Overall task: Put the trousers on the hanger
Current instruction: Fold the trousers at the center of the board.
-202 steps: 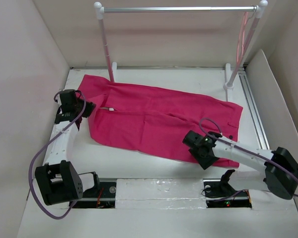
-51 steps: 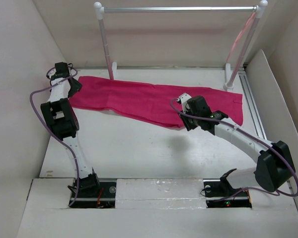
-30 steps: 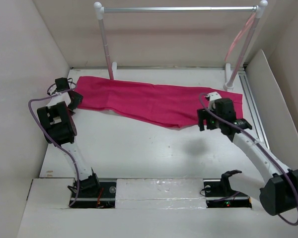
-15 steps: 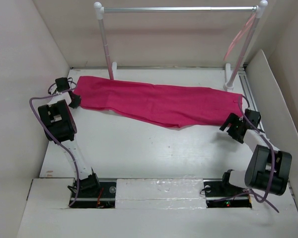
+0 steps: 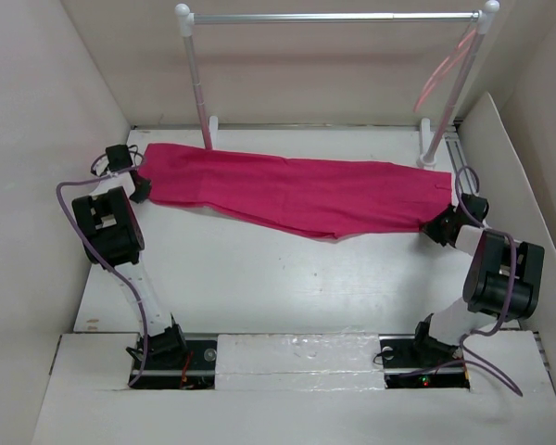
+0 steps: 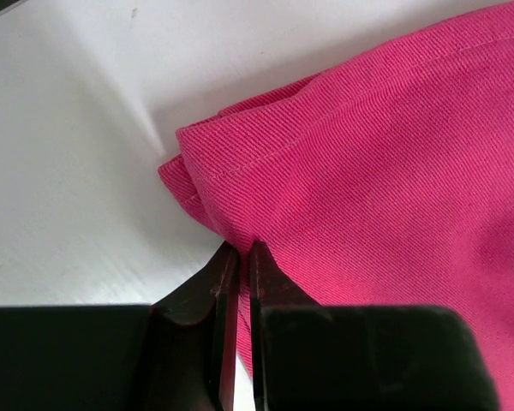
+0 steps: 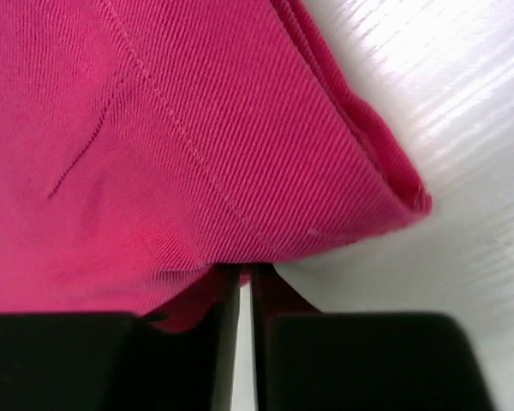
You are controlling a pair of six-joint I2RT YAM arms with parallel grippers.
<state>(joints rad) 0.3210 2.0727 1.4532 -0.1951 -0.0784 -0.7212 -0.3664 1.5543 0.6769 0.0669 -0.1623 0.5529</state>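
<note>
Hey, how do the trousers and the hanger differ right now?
The trousers are deep magenta, broad cloth; the hanger is pale pink, a thin frame. The trousers lie flat on the table; the hanger hangs at the right end of the rack bar. The left end effector and right end effector each pinch an end of the trousers; the hanger is untouched. Both are pink.

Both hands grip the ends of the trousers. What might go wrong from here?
1. The left hand pinches only the very edge of the trousers near a corner, so the cloth may slip out on lifting.
2. The right hand holds just a thin fold at the edge, so the folded layers may separate.
3. The hanger hangs at the right end of the rack, where lifted cloth may snag.
</note>
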